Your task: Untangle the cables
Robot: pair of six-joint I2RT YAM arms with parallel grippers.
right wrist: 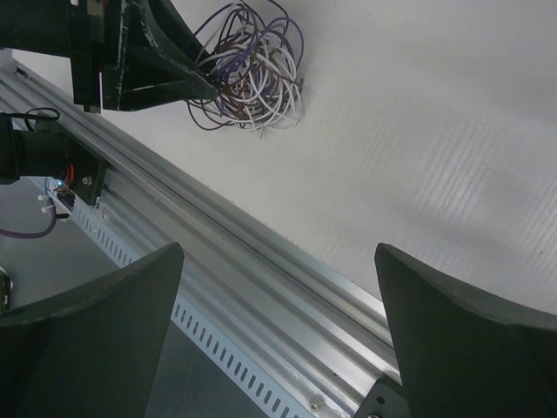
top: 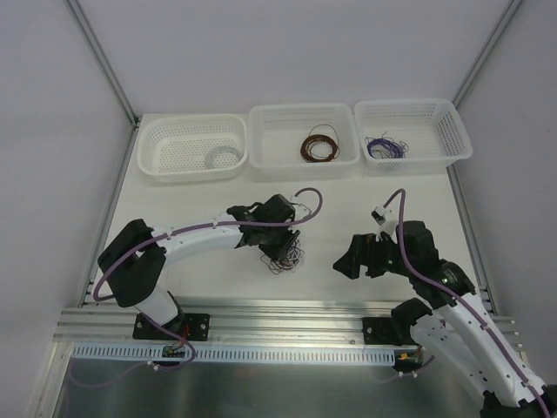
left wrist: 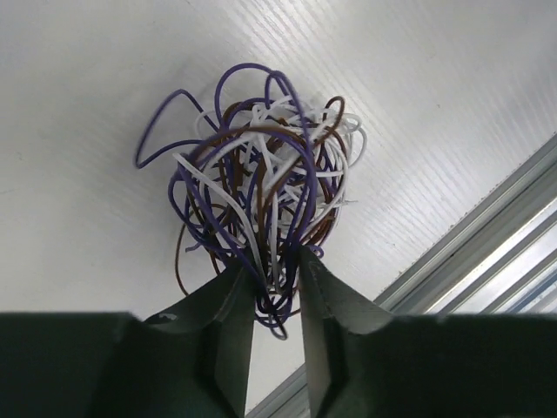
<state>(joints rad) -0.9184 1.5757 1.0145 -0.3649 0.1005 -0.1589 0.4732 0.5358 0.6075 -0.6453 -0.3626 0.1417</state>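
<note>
Left gripper [left wrist: 277, 257]: jaws, nearly closed, are pinching a few lower strands of the cables [left wrist: 261, 174], which are fanning out over the table [left wrist: 78, 104]. The right gripper [right wrist: 278, 251] is hanging wide open and empty at the tangle's 3 o'clock. Advised handling: left anchoring while right is hooking one outer purple loop and drawing it slowly away. Wrist views are separating purple, brown and white strands. The top view is showing one dark scribble, but it alone is showing the baskets [top: 302, 167] at 12 o'clock.

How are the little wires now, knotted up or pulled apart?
Knotted up. The cables loop through each other in one scribbly ball, nipped by the left gripper.
</note>
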